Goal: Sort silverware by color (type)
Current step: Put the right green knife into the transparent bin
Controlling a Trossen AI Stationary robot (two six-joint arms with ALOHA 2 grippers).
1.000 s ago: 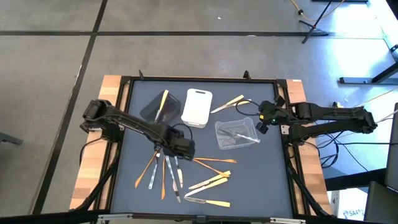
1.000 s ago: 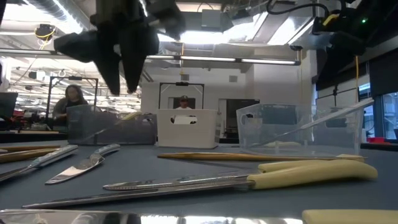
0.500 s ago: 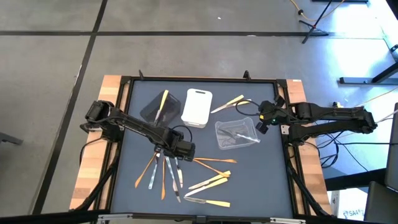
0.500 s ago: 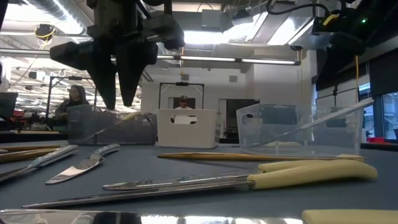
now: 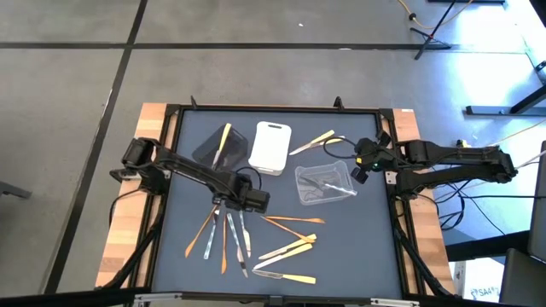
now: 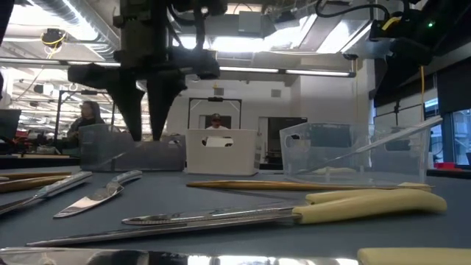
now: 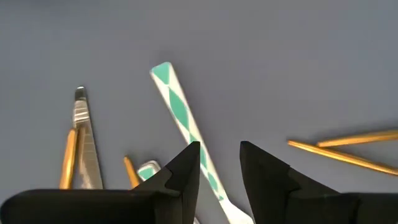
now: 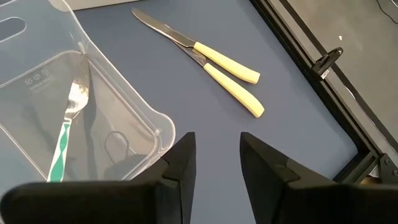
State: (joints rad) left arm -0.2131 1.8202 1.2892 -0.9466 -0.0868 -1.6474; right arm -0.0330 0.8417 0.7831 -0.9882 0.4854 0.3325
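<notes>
From above, the left gripper (image 5: 253, 201) hangs over the far end of the silverware (image 5: 256, 239) fanned across the near middle of the table (image 5: 358, 239), while the right gripper (image 5: 362, 160) waits at the far right beside the clear tray (image 5: 324, 184). At table height the left gripper's fingers (image 6: 147, 110) point down, slightly parted and empty. Its wrist view shows them straddling a green-and-white patterned handle (image 7: 180, 118), so a pick seems in hand: descend, then close; the right gripper's fingers (image 8: 180, 162) are parted, holding nothing.

Matt dark surface (image 5: 358, 239); glossy clear plastic tray (image 8: 43, 81); shiny metal knives (image 8: 205, 59) with smooth yellow handles.
</notes>
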